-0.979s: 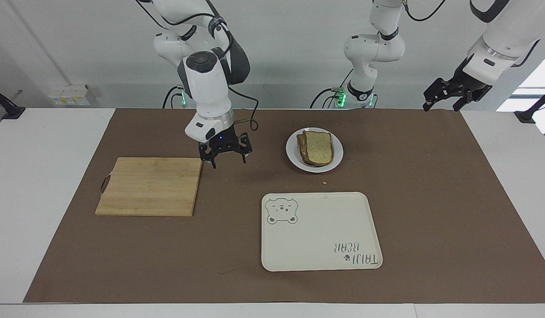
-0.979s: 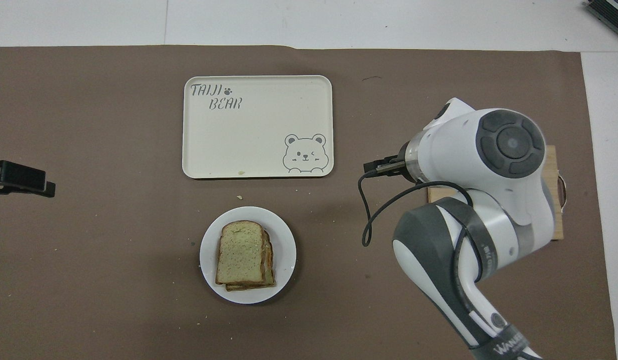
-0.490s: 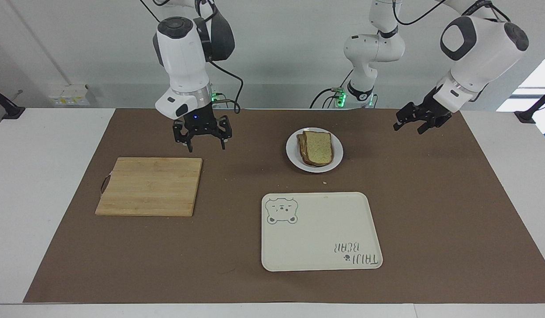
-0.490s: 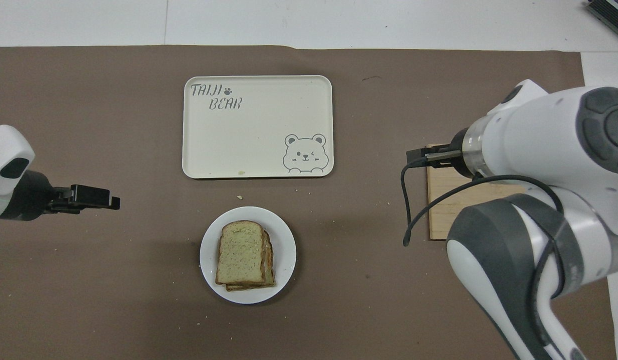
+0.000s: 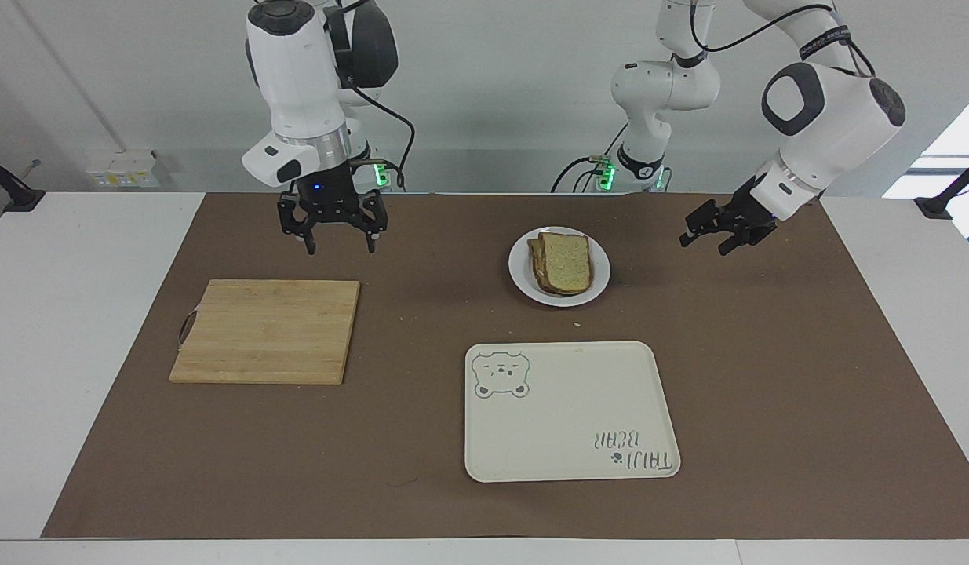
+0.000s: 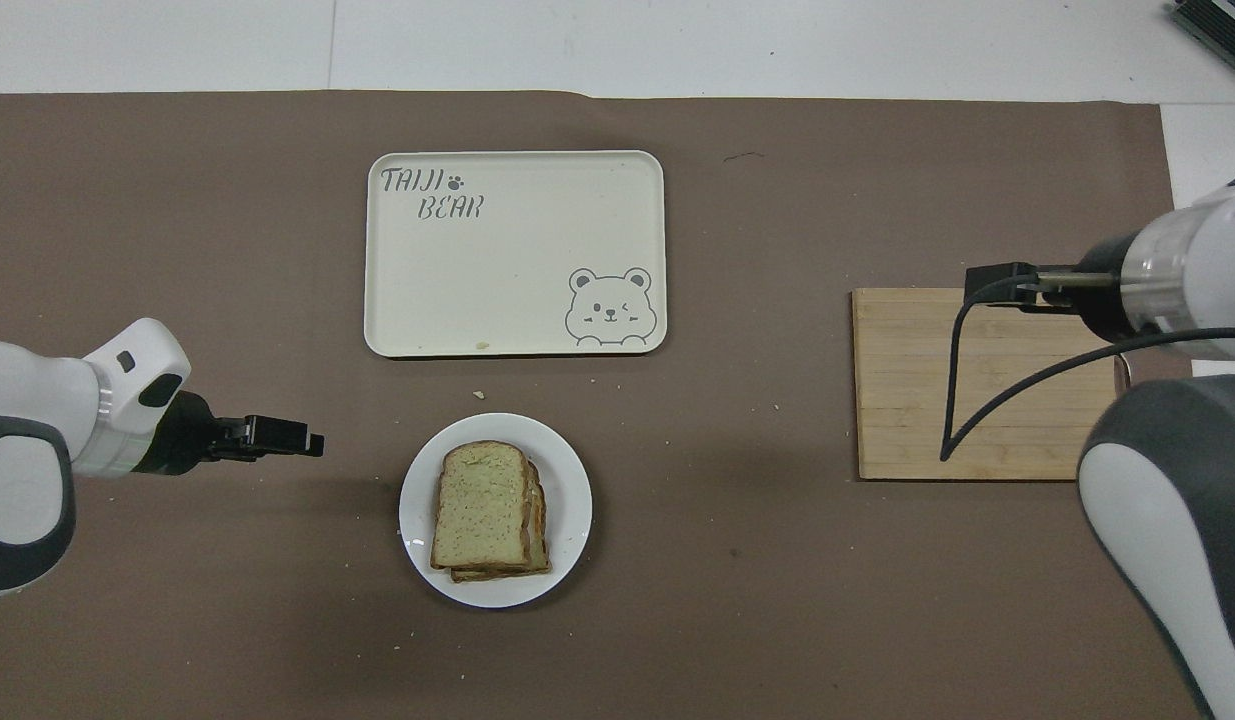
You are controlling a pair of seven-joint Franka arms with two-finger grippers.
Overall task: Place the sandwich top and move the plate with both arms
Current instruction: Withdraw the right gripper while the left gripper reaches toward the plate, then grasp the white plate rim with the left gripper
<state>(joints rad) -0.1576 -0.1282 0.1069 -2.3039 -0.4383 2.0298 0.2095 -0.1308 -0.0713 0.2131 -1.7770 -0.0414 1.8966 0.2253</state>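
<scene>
Both arms raised, jaws open
Right gripper (image 5: 339, 235) points straight down; left gripper (image 5: 715, 235) tilts, hanging above the surface.

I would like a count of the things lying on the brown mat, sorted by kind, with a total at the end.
Bread stack: 1, the sandwich top lying on the slices below
Plate: 1, the white plate under the bread
Tray: 1, the cream bear tray
Cutting board: 1, the wooden board
Total: 4

Sandwich top (image 6: 480, 505) lies stacked on the plate (image 6: 573, 500), no gripper touching it.
</scene>
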